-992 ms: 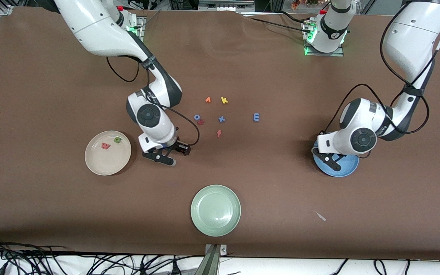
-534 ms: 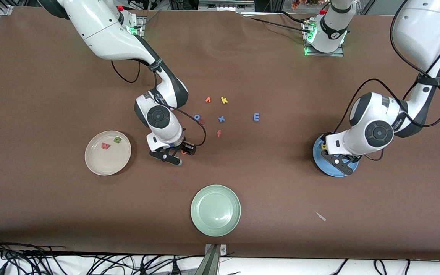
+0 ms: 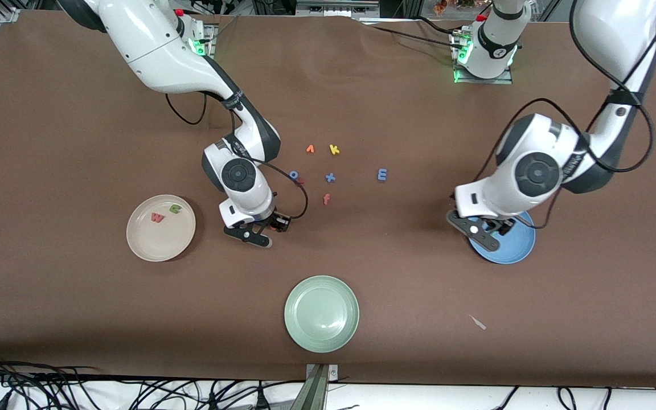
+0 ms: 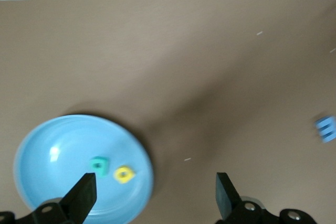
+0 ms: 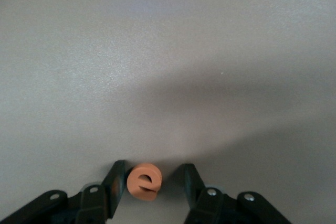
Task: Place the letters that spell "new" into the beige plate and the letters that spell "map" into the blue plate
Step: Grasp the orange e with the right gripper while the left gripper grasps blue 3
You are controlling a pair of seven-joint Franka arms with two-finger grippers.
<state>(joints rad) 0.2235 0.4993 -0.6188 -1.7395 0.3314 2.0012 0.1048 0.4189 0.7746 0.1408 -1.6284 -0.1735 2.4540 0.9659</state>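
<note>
Front view, read from the right arm's end of the bench to the left arm's. The beige plate (image 3: 137, 242) already carries the pinkish-red w (image 3: 158, 217) and the green n (image 3: 175, 209), so we judge "new" to lack only its e. Just beside that plate, low over bare bench, is the right gripper (image 3: 262, 230). In the right wrist view the orange e (image 5: 143, 182) sits between its fingers: one finger meets the letter and a small gap remains at the other. We therefore read the jaws as partly open around the e, not yet clamped on it.

The distractors lie mid-bench, farther from the camera than the right gripper:
- the blue o (image 3: 294, 175)
- the orange v (image 3: 310, 149)
- the yellow k (image 3: 334, 150)
- the blue x (image 3: 330, 177)
- the red-orange f (image 3: 326, 199)

None of them lies between the e and the beige plate. The pale green plate (image 3: 296, 336) lies nearest the camera, apart from both arms.

The light-blue m (image 3: 382, 175) lies alone on the bench, toward the left arm's end from the x. No other letter crowds it, so we judge it easy to reach.

The left gripper (image 3: 484, 230) hangs over the rim of the blue plate (image 3: 519, 250), its fingers spread wide and empty. The left wrist view shows the teal p (image 4: 98, 165) and the yellow a (image 4: 124, 174) side by side in that plate, so "map" awaits only the m. A small white scrap (image 3: 479, 323) lies nearer the camera, clear of any path.
</note>
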